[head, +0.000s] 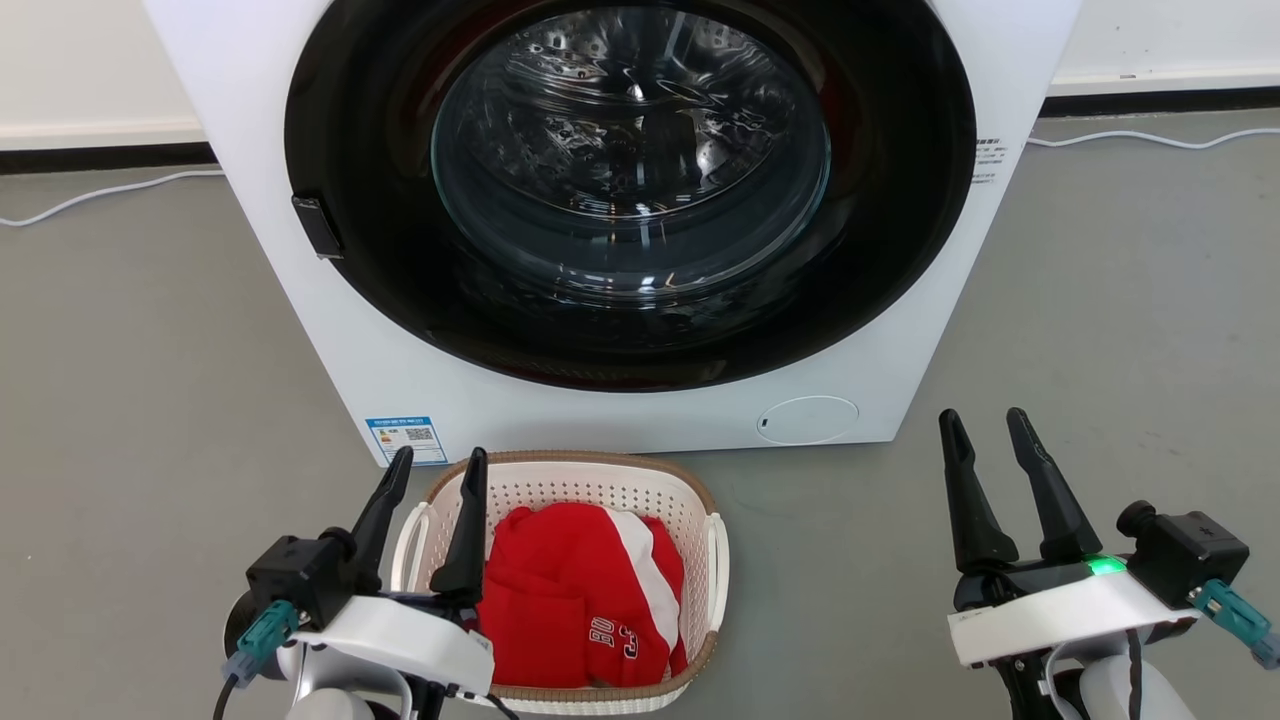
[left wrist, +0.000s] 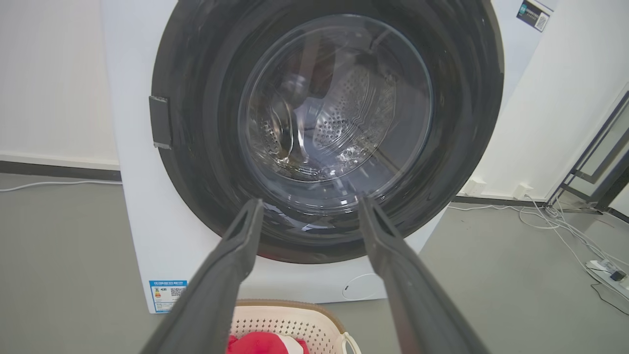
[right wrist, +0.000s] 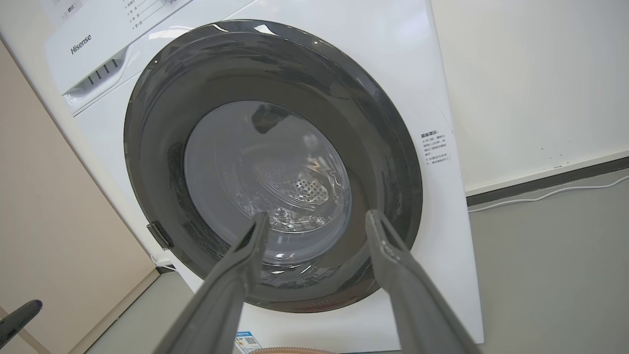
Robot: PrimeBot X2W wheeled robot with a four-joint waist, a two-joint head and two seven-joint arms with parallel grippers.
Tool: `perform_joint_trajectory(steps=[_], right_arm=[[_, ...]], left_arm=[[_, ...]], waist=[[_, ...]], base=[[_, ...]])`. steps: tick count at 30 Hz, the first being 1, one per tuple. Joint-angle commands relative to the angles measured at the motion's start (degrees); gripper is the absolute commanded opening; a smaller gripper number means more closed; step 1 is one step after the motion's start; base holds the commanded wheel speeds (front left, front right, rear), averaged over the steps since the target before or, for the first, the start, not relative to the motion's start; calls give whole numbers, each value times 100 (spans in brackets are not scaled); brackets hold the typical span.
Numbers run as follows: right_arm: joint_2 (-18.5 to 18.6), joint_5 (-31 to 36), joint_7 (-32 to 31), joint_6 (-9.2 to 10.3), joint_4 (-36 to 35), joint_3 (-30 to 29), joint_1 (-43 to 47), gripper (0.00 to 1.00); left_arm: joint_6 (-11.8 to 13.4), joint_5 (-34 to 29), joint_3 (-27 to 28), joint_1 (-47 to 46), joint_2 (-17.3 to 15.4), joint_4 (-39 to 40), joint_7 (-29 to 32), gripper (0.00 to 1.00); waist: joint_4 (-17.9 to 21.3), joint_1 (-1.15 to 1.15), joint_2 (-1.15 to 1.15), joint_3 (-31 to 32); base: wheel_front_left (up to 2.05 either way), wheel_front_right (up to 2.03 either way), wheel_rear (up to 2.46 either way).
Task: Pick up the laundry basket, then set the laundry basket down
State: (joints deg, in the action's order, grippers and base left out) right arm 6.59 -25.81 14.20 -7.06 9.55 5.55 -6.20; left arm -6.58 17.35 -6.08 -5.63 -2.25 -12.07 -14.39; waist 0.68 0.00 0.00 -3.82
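My left gripper [head: 437, 465] hangs at the left of the head view, fingers spread wide and holding nothing. From up here they overlap the left end of the laundry basket [head: 600, 495], one finger outside the left handle [head: 408, 550] and one over the inner wall. How high above the rim they sit I cannot tell. The basket stands on the grey floor [head: 150, 400], just before the lower front edge of the washing machine [head: 355, 340], with a red garment [head: 560, 600] heaped inside. I judge the pick has not begun: the basket sits flat and nothing grips it.

To do it well, I would lower the left fingers until they straddle that handle's loop or the brown rim beside it. Before closing I would check the left wrist view, where the rim's far edge shows low between the fingers. The perforated wall looks thin and springy, so I would close squarely rather than on the corner curve.

Further right, the right handle [head: 718, 555] is free, and my right gripper [head: 983, 420] is well apart from it over bare floor, fingers likewise wide and empty. I would bring it in to that handle so both ends rise together; a one-sided lift would likely tip the basket and spill the garment.
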Motion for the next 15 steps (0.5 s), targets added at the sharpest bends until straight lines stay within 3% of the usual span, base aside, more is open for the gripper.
perform_joint_trajectory(steps=[1,15], right_arm=[[42,73,80,-43,-186,118,-222,100],[18,123,80,-43,-123,41,-216,100]], left_arm=[[21,-68,138,-326,-63,187,-61,100],[43,-45,129,-319,-63,169,-61,100]], waist=[[1,0,0,-3],[5,0,0,-22]], base=[[0,0,0],[0,0,0]])
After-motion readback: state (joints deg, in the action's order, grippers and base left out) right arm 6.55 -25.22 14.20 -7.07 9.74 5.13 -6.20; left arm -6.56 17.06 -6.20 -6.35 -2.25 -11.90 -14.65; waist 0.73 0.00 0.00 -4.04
